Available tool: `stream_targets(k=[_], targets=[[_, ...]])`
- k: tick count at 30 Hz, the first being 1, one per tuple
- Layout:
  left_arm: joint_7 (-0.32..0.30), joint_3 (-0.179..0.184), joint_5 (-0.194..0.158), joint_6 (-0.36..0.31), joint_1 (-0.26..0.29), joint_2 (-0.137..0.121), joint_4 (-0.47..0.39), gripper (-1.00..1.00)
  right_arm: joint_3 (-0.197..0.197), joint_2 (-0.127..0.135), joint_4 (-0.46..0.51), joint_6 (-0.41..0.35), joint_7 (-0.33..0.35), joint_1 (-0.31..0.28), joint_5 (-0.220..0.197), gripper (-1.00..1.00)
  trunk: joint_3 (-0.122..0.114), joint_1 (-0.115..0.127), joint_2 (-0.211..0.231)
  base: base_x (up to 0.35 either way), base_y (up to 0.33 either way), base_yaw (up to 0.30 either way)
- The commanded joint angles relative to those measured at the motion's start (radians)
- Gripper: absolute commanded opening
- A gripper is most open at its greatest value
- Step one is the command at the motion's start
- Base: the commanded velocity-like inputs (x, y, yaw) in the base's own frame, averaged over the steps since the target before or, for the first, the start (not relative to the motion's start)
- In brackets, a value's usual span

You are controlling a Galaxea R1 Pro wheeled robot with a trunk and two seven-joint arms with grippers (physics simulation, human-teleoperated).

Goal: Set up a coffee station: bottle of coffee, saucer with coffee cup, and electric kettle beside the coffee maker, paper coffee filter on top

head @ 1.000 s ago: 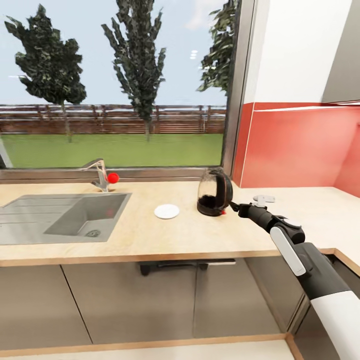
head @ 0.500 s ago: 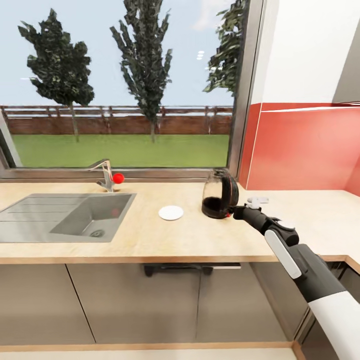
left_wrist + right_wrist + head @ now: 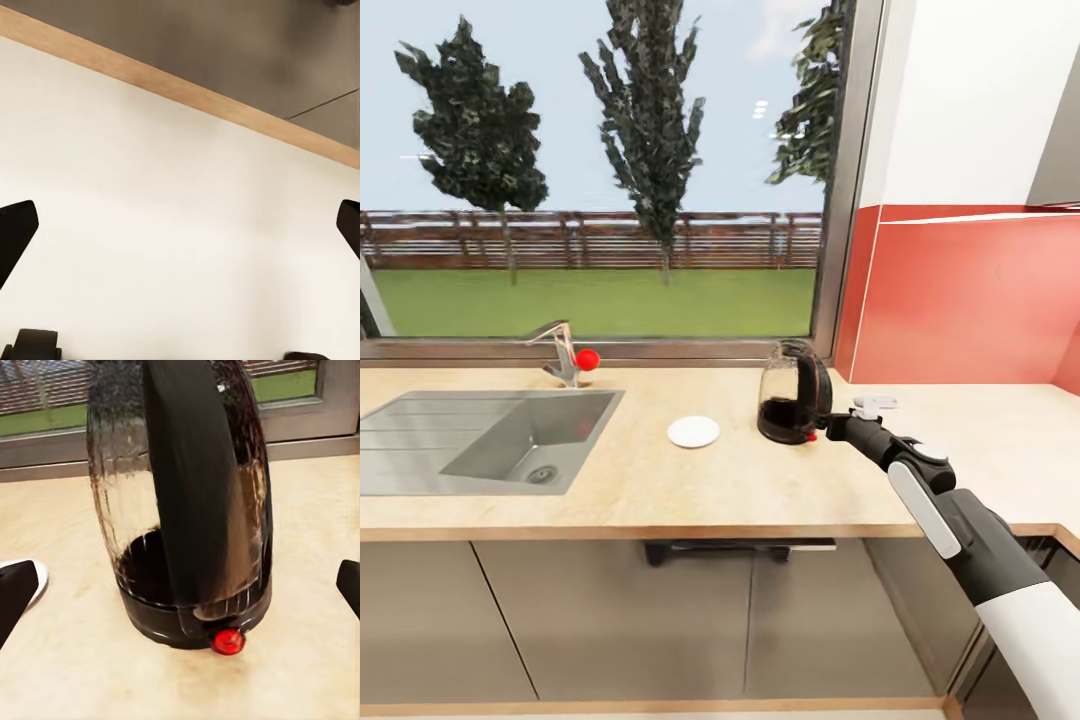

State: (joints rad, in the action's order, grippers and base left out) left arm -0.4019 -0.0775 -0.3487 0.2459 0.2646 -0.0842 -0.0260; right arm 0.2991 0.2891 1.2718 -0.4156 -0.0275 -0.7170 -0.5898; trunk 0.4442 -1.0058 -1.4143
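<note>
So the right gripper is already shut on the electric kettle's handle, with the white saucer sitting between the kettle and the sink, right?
Not quite. The right gripper is open, its fingers spread wide on either side of the electric kettle, as the right wrist view shows. The rest holds: the white saucer lies between the kettle and the sink.

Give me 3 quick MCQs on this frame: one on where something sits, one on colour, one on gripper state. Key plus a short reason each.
1. Where is the saucer?
A. In the sink
B. On the countertop between the sink and the electric kettle
C. On top of the kettle

2. What colour is the knob on the faucet?
A. Red
B. Blue
C. White

3. How is the right gripper?
A. Shut on the kettle handle
B. Open, facing the kettle
C. Shut on the saucer

Key:
1 B: the head view shows it lying on the countertop, with the sink on one side and the electric kettle on the other.
2 A: a red ball shows on the lever.
3 B: the right wrist view shows both fingertips spread wide, the handle between them untouched.
</note>
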Motion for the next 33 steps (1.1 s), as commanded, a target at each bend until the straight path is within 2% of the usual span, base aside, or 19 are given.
stream_targets(k=[1, 20, 33], targets=[[-0.006, -0.008, 0.000, 0.001, 0.001, 0.000, 0.001, 1.00, 0.002, 0.001, 0.001, -0.003, -0.003, -0.001, -0.005, 1.00, 0.001, 0.000, -0.001, 0.055, -0.043, 0.000], [-0.006, -0.010, 0.000, 0.001, 0.001, 0.000, 0.001, 1.00, 0.002, 0.001, -0.002, -0.003, -0.002, -0.001, -0.005, 1.00, 0.001, 0.000, -0.001, 0.095, -0.030, 0.000], [-0.006, -0.011, 0.000, 0.001, 0.001, 0.000, 0.000, 1.00, 0.006, 0.001, -0.002, -0.003, -0.002, -0.001, -0.005, 1.00, 0.001, 0.000, -0.001, 0.030, 0.006, 0.000]])
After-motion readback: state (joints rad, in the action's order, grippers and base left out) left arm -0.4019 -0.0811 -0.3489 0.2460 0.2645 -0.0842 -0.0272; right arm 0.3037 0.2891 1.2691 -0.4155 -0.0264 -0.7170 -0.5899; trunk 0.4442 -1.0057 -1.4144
